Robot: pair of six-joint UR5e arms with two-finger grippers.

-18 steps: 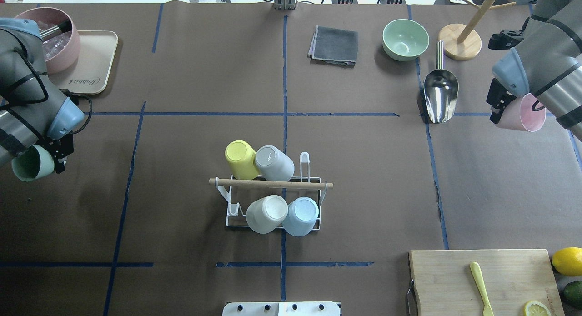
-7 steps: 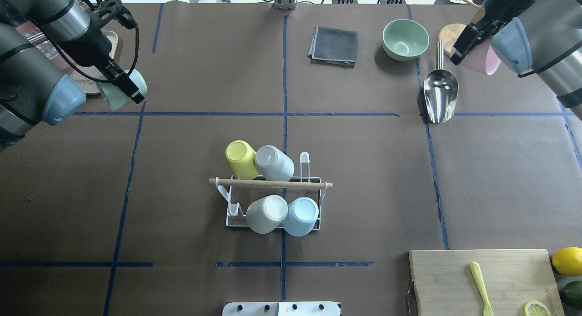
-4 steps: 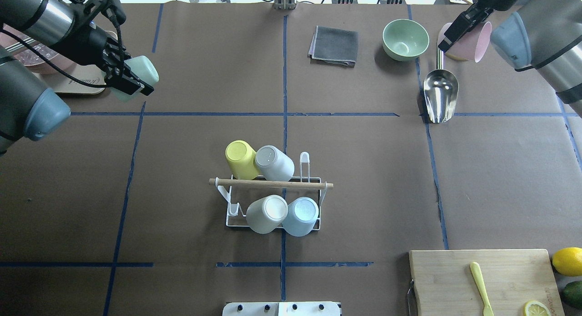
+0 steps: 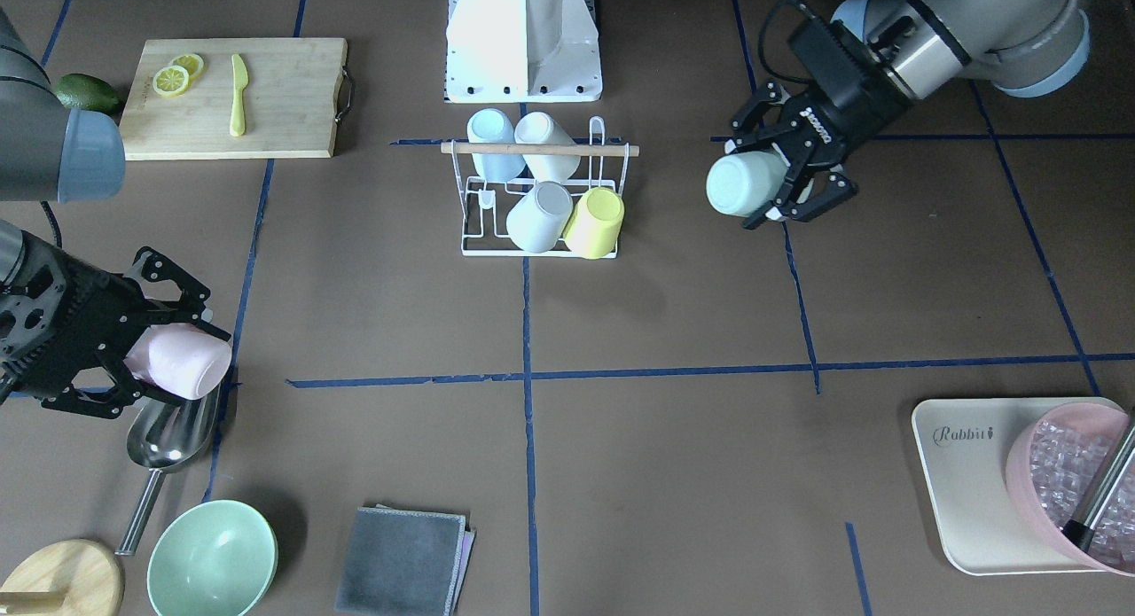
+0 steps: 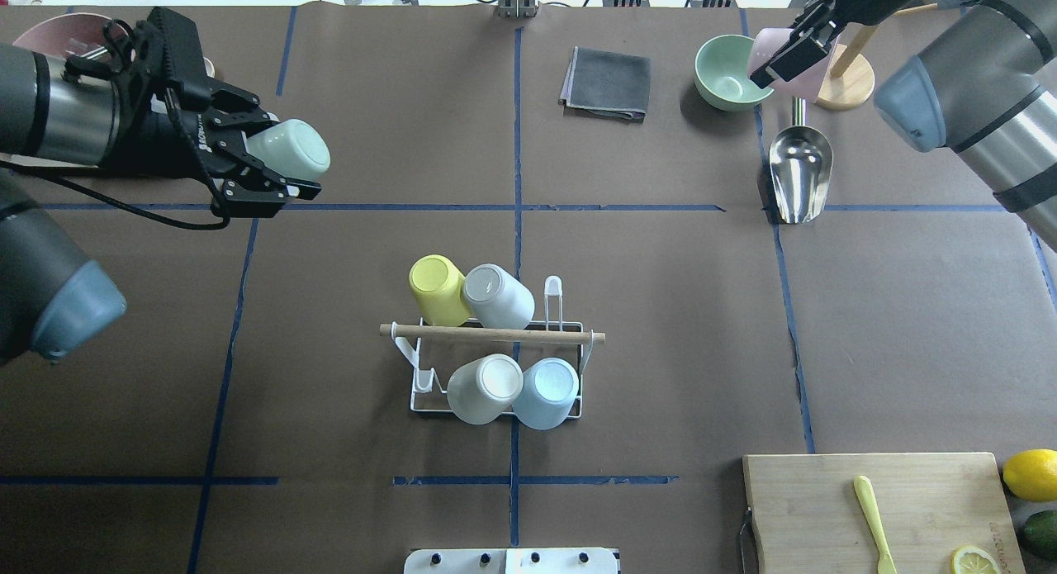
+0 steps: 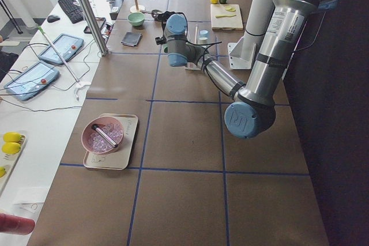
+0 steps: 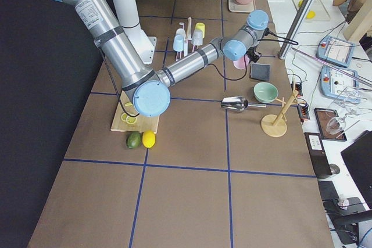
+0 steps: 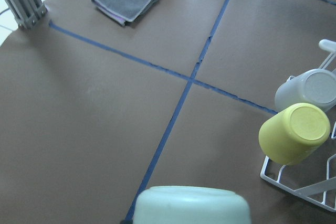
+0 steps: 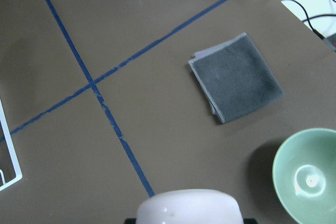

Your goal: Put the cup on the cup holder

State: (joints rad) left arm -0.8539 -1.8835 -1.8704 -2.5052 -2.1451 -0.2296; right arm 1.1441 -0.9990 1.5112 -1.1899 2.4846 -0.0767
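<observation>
The left gripper [image 4: 780, 180] is clamped on a pale mint-green cup [image 4: 743, 183], tipped sideways, well apart from the small white wire cup holder with wooden rod handle [image 5: 462, 333] at table centre. The right gripper [image 4: 191, 354] grips a pale pink cup [image 4: 182, 363] near a steel scoop [image 4: 164, 439]. The holder carries a yellow cup [image 5: 436, 289], grey cup [image 5: 498, 296], cream cup [image 5: 485, 388] and light blue cup [image 5: 547, 391], all upturned.

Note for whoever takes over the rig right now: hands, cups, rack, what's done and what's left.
Left hand: shut on the pale mint-green cup, held in the air off to the rack's side.
Right hand: shut on the pale pink cup, aloft near the metal scoop.
White wire cup holder with wooden rod: mid-table, carrying four upturned cups: yellow, grey, off-white, pale blue.
Done: four racked, two picked up.
Left: set both held cups on the two prongs that look free.
</observation>
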